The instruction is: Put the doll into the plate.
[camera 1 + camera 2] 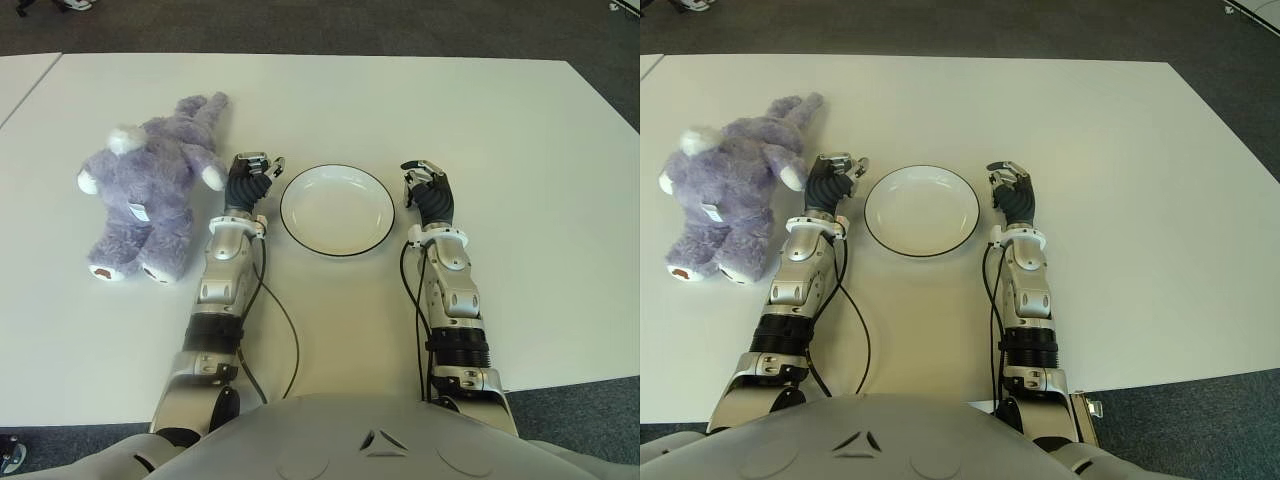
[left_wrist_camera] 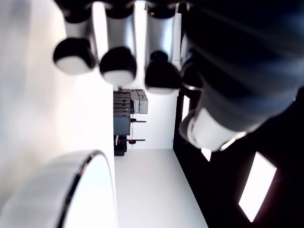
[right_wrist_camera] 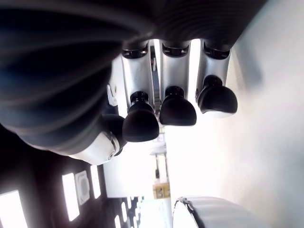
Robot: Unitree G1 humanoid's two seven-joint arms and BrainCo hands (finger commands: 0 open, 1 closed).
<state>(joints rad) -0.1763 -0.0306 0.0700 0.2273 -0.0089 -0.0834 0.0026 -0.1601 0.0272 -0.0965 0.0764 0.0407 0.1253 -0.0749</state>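
We see the purple plush doll [image 1: 150,190] lying on the desk [image 1: 520,150] left of the empty plate [image 1: 337,210], nearest our left hand [image 1: 250,178], both it and our right hand [image 1: 428,188] loosely curled, holding nothing.

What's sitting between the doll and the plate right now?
Only the left hand, empty with fingers relaxed, stands between the purple doll and the white plate on the table. Both eye views show it.
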